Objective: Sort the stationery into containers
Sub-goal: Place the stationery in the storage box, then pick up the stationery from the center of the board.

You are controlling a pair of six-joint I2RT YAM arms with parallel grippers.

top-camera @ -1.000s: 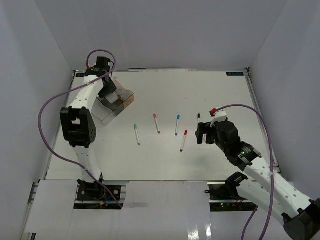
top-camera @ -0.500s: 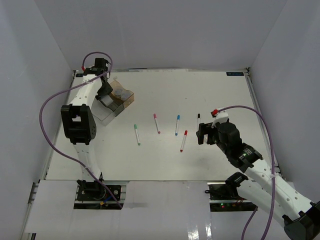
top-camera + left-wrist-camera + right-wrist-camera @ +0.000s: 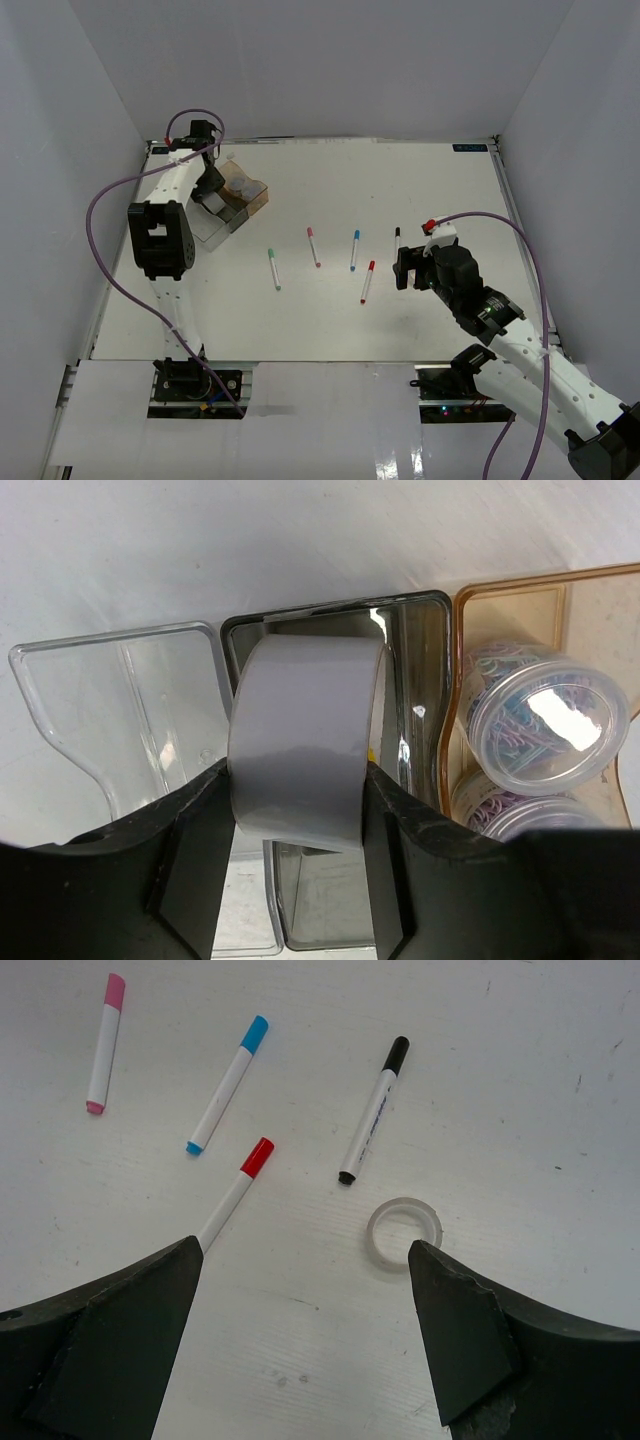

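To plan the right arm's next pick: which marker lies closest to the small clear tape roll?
The black-capped marker: its end lies beside the tape roll. The red marker, blue marker and pink marker lie farther left.

Markers [image 3: 314, 246], clear tape [image 3: 403, 1231], boxes [image 3: 228, 215] on table [image 3: 430, 190]

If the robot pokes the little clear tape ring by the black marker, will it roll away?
Probably not: the clear tape ring lies flat on the table, so it should slide, not roll. It looks thin and see-through, so likely light and easily knocked aside.
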